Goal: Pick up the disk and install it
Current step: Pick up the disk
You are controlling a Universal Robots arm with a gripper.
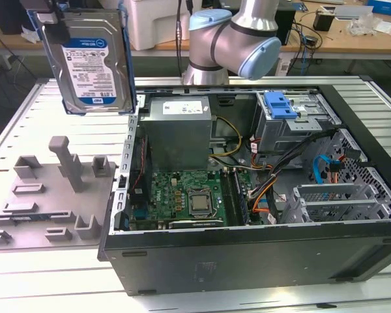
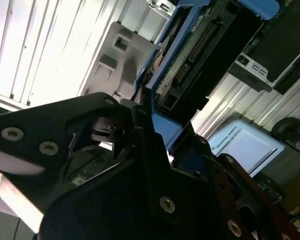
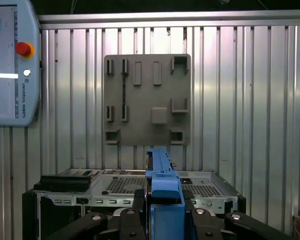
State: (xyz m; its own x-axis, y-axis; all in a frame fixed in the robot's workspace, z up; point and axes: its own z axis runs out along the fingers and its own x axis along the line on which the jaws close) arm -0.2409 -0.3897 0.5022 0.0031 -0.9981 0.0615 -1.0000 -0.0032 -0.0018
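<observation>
- A ribbed metal table (image 1: 45, 287) carries everything; its slats also run behind the scene in the first wrist view.
- Nearest in the exterior view, an open computer case (image 1: 247, 261) lies on its side, with its inside facing up.
- Inside it are a green motherboard (image 1: 182, 195), a grey power-supply box (image 1: 179, 130) and, towards the exterior view's right, a grey drive cage (image 1: 300, 130) with a blue latch (image 1: 279, 104). Bundled cables (image 1: 274, 176) run between them.
- On the exterior view's left of the case, a grey fixture plate (image 1: 45, 195) with raised blocks and slots lies flat on the table.
- The disk (image 1: 91, 62) hangs in the air above that plate, outside the case and well apart from the drive cage. It stands nearly upright, with its white-and-blue label towards the exterior camera and its blue carrier frame along the edges.
- In both wrist views the gripper (image 3: 165, 222) has the disk. Its dark fingers (image 3: 130, 222) are closed on the blue frame from both sides, and the disk's connector end (image 2: 192, 50) points towards the wrist.
- Behind the case rises the silver and pale-blue robot arm (image 1: 234, 39).
- Farthest back stand wooden desks (image 1: 339, 36) with clutter. The first wrist view also shows a pendant (image 3: 12, 65) with a red button lying on the slats.
</observation>
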